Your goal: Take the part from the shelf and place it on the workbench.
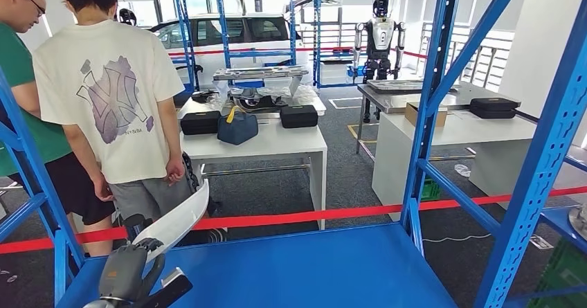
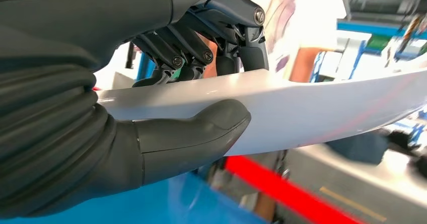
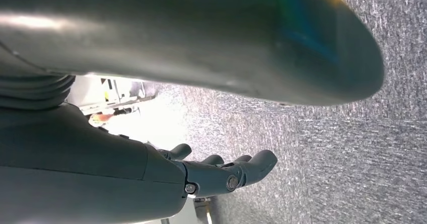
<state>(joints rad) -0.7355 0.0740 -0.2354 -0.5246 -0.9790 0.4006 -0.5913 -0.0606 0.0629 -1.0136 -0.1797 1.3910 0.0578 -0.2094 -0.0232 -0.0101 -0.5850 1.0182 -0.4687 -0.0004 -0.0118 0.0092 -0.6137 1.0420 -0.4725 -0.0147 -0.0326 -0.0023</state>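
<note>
Over the near left corner of the blue shelf (image 1: 291, 266), our left hand (image 1: 128, 270) holds the white curved part (image 1: 181, 218), thumb (image 2: 201, 128) on one face and dark fingers (image 2: 201, 53) on the other; the part rises up and away toward the two people (image 1: 104, 100) standing just behind the red tape (image 1: 311, 216). Our right hand (image 3: 221, 173) hangs over grey carpet, fingers loosely apart, holding nothing. We judge the pick done and the carry in hand. Next we must turn clear of the blue uprights and bystanders and reach a white bench (image 1: 304, 142) beyond the tape.
</note>
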